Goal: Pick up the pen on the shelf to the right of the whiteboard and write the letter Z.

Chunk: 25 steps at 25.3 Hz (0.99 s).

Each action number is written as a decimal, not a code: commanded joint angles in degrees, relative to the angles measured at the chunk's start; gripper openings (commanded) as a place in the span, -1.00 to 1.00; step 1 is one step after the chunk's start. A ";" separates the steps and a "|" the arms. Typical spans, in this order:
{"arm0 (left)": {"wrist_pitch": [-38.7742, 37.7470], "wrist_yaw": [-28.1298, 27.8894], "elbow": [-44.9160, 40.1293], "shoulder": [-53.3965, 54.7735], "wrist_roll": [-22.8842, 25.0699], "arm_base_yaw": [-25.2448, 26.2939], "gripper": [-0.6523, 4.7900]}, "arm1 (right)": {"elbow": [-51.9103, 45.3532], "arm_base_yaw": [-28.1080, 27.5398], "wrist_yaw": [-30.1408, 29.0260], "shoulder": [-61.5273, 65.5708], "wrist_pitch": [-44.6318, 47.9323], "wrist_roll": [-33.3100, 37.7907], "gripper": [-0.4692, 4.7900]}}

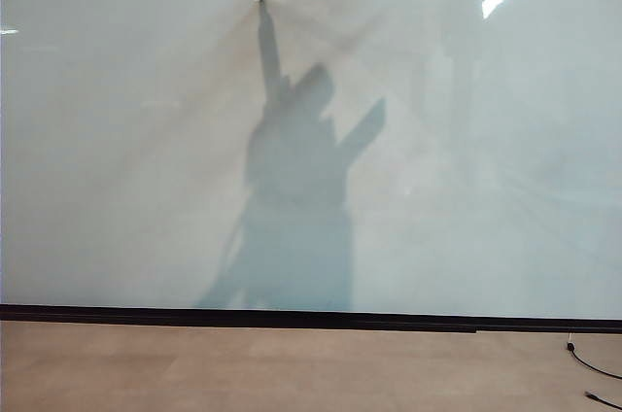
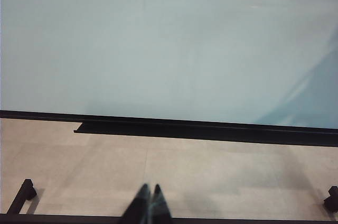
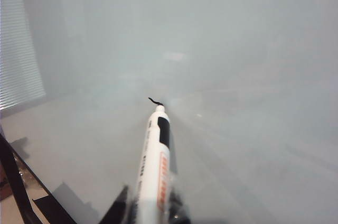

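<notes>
The right gripper [image 3: 150, 211] clamps the pen [image 3: 154, 166] — its tip touching the whiteboard [image 1: 126, 140] beside a short black stroke [image 3: 154, 100]. The left gripper [image 2: 148, 205] hangs pinched together, well away.

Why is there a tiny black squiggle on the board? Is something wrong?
Nothing stands out. The squiggle is fresh ink: the right gripper presses the pen to the whiteboard. The left gripper sits shut, low.
</notes>
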 commanded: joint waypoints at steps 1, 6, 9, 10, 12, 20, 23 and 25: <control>0.31 0.02 0.13 0.02 0.24 -0.02 -0.78 | -0.09 -1.09 2.84 -0.98 -0.15 -0.42 -0.86; 0.33 0.04 0.13 0.02 0.24 -0.02 -0.78 | -1.25 -1.68 2.86 -2.01 -0.07 -0.44 -0.86; 0.33 0.02 0.13 0.02 0.22 -0.02 -0.78 | -2.54 -2.27 3.02 -3.17 -0.11 -0.44 -0.86; 0.33 0.02 0.13 0.02 0.24 -0.02 -0.78 | -2.84 -2.56 2.95 -3.54 -0.02 -0.44 -0.86; 0.28 0.00 0.13 0.02 0.24 0.00 -0.78 | -3.45 -3.08 2.93 -4.37 0.09 -0.44 -0.86; 0.31 0.00 0.13 0.02 0.24 0.00 -0.78 | -4.37 -4.52 3.06 -6.43 -0.81 -0.50 -0.86; 0.33 0.02 0.13 0.02 0.24 -0.02 -0.78 | -4.55 -4.98 3.04 -6.97 -1.09 -0.52 -0.86; 0.31 0.00 0.13 0.02 0.24 -0.02 -0.78 | -5.11 -5.29 3.08 -7.52 -0.92 -0.52 -0.86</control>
